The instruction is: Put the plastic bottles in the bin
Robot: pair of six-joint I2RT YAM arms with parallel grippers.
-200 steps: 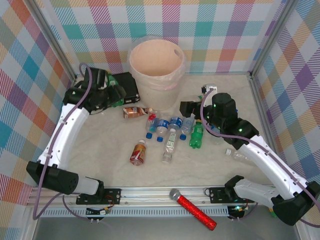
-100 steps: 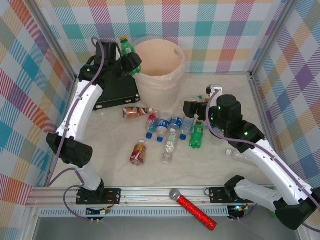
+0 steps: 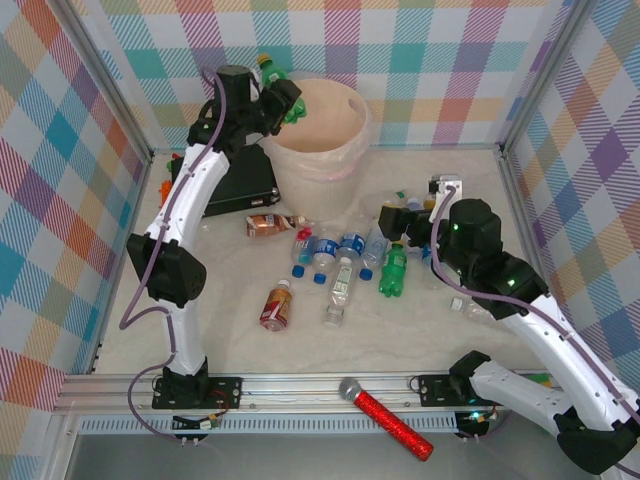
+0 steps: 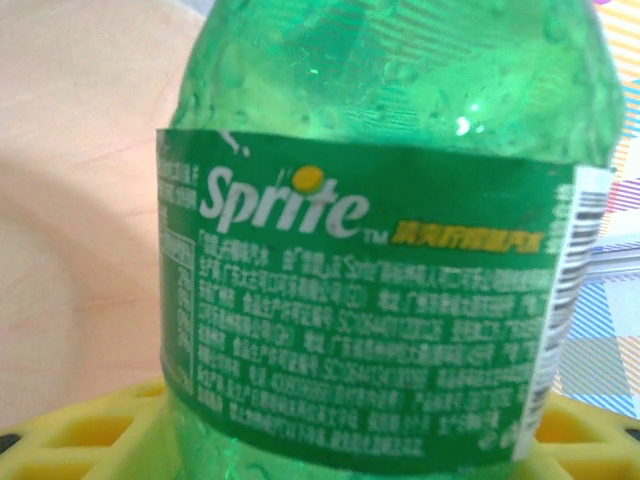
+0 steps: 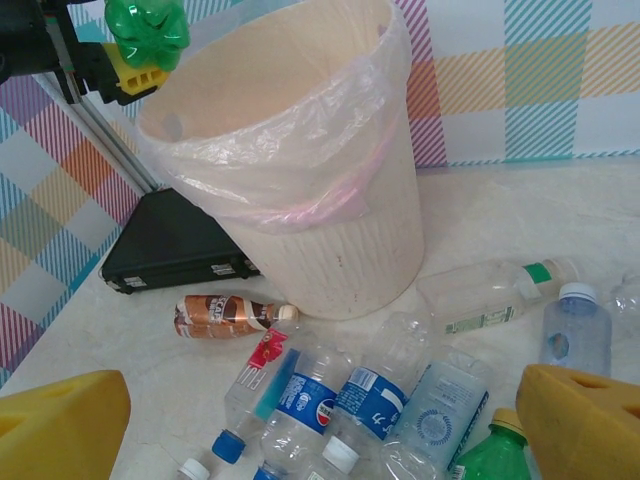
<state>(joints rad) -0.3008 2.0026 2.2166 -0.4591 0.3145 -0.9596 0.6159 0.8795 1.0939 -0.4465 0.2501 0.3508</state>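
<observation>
My left gripper (image 3: pixel 278 100) is shut on a green Sprite bottle (image 4: pixel 380 250), held high at the left rim of the pale beige bin (image 3: pixel 318 160). Its yellow fingers (image 4: pixel 90 430) show under the bottle's label. In the right wrist view the same green bottle (image 5: pixel 147 28) hangs above the bin (image 5: pixel 340 250). My right gripper (image 3: pixel 402 222) stands open, nothing between its fingers (image 5: pixel 585 420), high over several bottles lying on the table: clear ones with blue labels (image 3: pixel 338 250), a green one (image 3: pixel 393 270) and two brown-red ones (image 3: pixel 272 225) (image 3: pixel 276 306).
A black case (image 3: pixel 240 190) lies left of the bin, under the left arm. A red glittery microphone (image 3: pixel 385 415) rests on the front rail. One clear bottle (image 3: pixel 475 310) lies beside the right arm. Checked walls close in the back and both sides.
My left arm has lifted the green bottle from beside the black case up to the bin's left rim. The right gripper has shifted slightly to the right and stayed open.
</observation>
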